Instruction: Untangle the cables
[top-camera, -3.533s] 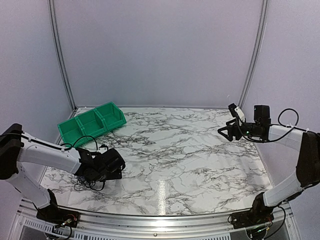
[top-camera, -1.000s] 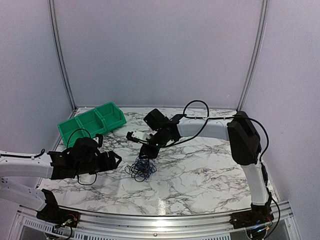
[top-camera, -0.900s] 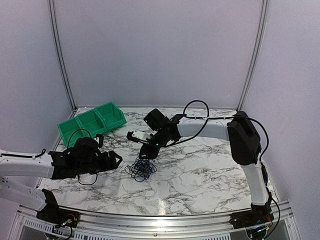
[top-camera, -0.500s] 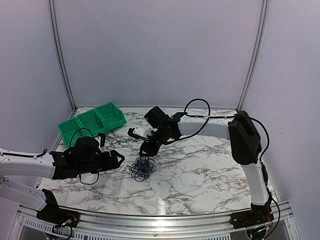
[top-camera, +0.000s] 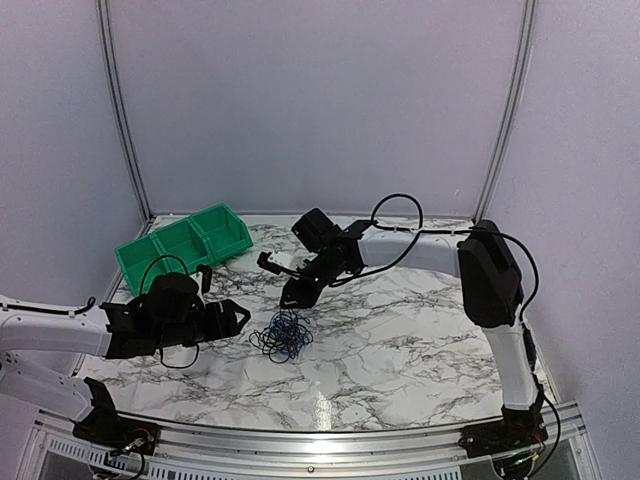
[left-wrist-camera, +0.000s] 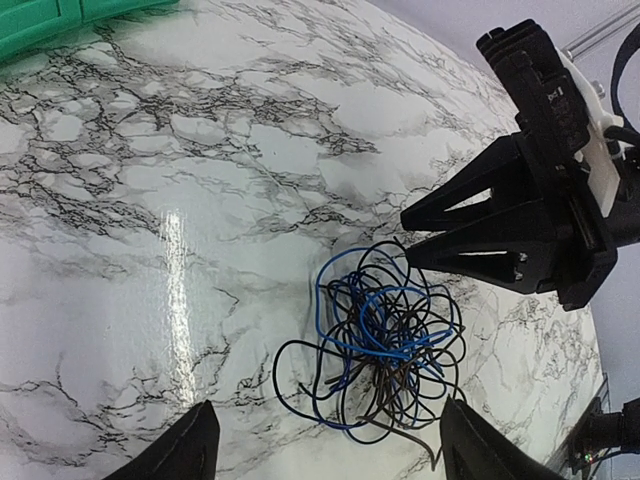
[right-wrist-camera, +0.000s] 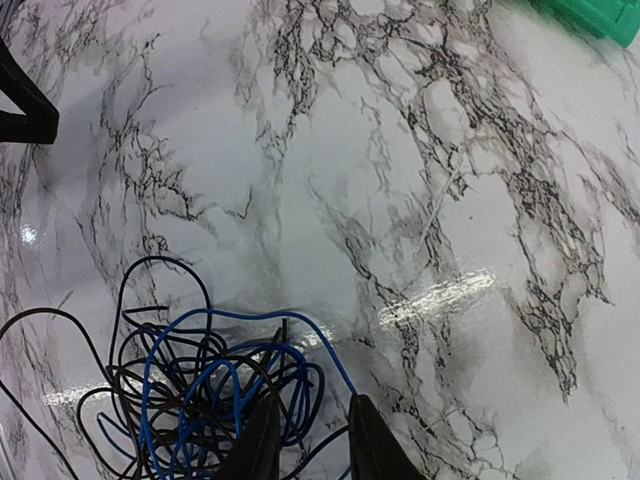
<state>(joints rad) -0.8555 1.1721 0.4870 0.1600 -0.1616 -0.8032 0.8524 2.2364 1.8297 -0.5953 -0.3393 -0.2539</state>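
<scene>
Backdrop: pale booth walls close round the marble-print table (top-camera: 420, 340), viewed from above and behind my bases.
Right arm (top-camera: 430, 250): swung in from the 3 o'clock edge to mid-table within the last few seconds.
Left arm (top-camera: 60, 330): stretched low from 8 o'clock, its wrist now further in toward the centre.
Green bin (top-camera: 185, 245): three compartments, at 10 o'clock on the table, well apart from the work.
Left gripper (top-camera: 238, 318): my fingers are spread wide, with nothing between them, facing the knot from its 9 o'clock side.
Right gripper (top-camera: 293, 297): risen off the knot in the past second, it hangs just above the knot's 12 o'clock edge. The jaws are a narrow gap apart, and I see no wire caught between them.
Cables (top-camera: 283, 335): one black-and-blue knot, carried from the near-left corner to lie between my grippers, left of centre.
Meaning: the knot looks as tight as ever. Untangling has hardly started, and I judge the next step is a fresh grip on an outer loop.
</scene>
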